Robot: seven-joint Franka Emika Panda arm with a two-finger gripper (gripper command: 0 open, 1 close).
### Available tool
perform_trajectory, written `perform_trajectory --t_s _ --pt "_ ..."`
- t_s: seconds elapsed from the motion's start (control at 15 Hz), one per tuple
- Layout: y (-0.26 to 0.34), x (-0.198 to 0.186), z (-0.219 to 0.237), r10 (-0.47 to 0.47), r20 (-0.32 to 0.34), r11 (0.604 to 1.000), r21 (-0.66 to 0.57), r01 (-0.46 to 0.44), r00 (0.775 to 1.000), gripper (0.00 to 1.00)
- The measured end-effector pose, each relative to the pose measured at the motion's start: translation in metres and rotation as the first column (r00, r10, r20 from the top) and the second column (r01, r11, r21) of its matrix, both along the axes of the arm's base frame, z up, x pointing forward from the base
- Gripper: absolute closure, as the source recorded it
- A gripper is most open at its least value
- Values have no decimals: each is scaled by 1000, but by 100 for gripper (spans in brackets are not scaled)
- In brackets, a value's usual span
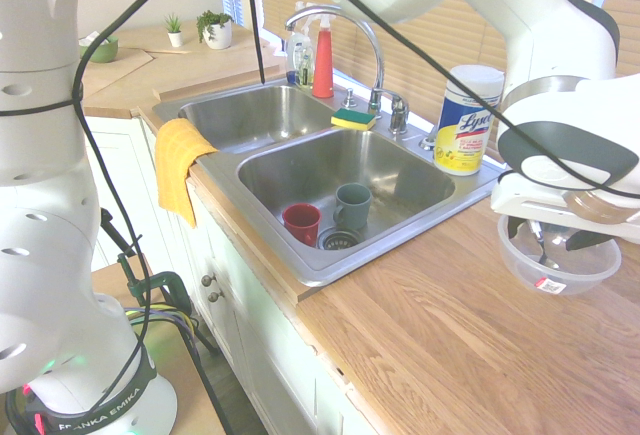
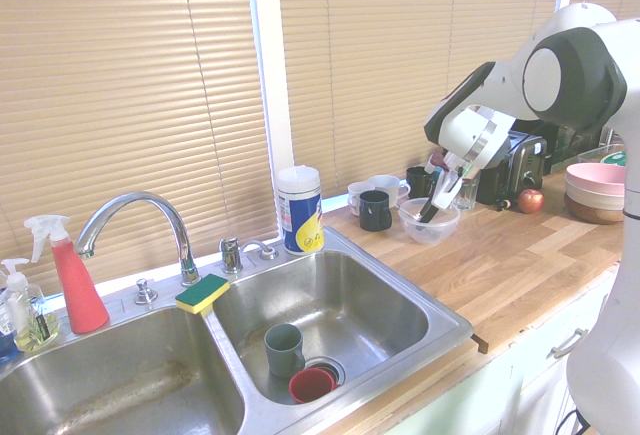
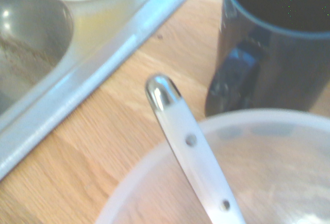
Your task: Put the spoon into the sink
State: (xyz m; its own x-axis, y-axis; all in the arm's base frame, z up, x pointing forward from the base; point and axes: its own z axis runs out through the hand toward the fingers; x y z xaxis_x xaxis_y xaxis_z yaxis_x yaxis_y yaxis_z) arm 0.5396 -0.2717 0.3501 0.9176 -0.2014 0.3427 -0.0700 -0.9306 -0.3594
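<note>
The tool [image 2: 437, 198] hangs over the clear plastic bowl [image 1: 556, 265], pointing steeply down, its dark fingers [image 1: 585, 240] spread apart and empty.

The small slender spoon with a pale whitish handle [image 3: 193, 144] stands tilted in the bowl directly below the tool, between the fingers; contact cannot be confirmed. The handle leans up past the bowl's rim. In the wrist view the handle shows a rounded, shiny metal tip and two small rivet dots along its white length. The spoon's bowl end is hidden.

The wooden tabletop [image 1: 450, 335] lies bare between the bowl and the flat rim of the stainless-steel two-basin sink [image 1: 400, 240], giving open room on that side of the tool. The basin nearer the tool holds a red cup [image 1: 301, 222] and a grey-green mug [image 1: 352, 205] beside the drain strainer. A dark mug [image 2: 375, 210] stands just beside the bowl. A yellow-labelled wipes canister [image 1: 464, 120] stands on the sink rim.
</note>
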Motion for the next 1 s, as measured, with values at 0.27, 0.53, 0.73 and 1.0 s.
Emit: perform_trajectory --t_s 0.27,0.53,0.73,1.0 --pt "1 0 0 5 15 1000 13 -5 1000 100" --pt "2 0 -2 9 10 1000 23 -9 1000 100" --pt "-3 -3 -4 6 7 1000 27 -6 1000 100" --pt "-6 -4 -8 4 5 999 40 -4 1000 100"
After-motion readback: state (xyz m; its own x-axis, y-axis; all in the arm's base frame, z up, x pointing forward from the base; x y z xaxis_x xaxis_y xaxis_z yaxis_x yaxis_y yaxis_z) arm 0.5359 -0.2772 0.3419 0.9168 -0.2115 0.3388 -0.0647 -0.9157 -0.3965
